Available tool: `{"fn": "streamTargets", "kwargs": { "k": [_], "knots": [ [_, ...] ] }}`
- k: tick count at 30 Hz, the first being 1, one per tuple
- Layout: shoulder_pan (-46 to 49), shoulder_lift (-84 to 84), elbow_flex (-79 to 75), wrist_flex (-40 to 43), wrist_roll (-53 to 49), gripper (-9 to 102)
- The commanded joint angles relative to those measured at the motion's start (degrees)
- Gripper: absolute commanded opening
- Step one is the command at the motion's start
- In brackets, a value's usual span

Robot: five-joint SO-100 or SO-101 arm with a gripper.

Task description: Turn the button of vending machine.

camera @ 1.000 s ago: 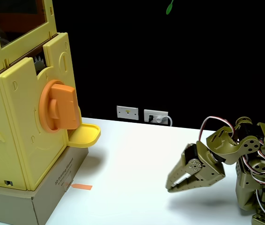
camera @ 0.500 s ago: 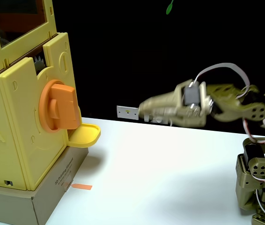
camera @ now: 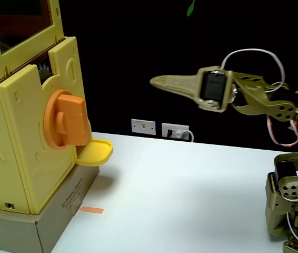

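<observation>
Round orange button (camera: 65,119), boxy yellow plastic vending machine (camera: 20,132), jaws pressed together

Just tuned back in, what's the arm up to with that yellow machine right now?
The olive-green arm is raised in mid-air with its gripper pointing left toward the vending machine, well short of it. The jaws look closed and hold nothing. The orange button on the machine's side is untouched, its bar standing roughly upright, with the small yellow tray just below it. So the approach is under way; the turn has not begun.
</observation>
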Motion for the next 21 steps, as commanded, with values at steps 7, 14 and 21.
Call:
{"fn": "streamTargets", "kwargs": {
  "k": [7,14,21],
  "knots": [
    [-1.58,-13.89,10.63,-18.46,-11.16,0],
    [0.18,-26.28,13.18,-33.22,-16.96,2],
    [2.29,-40.78,5.98,-39.55,-19.69,16]
  ]
}}
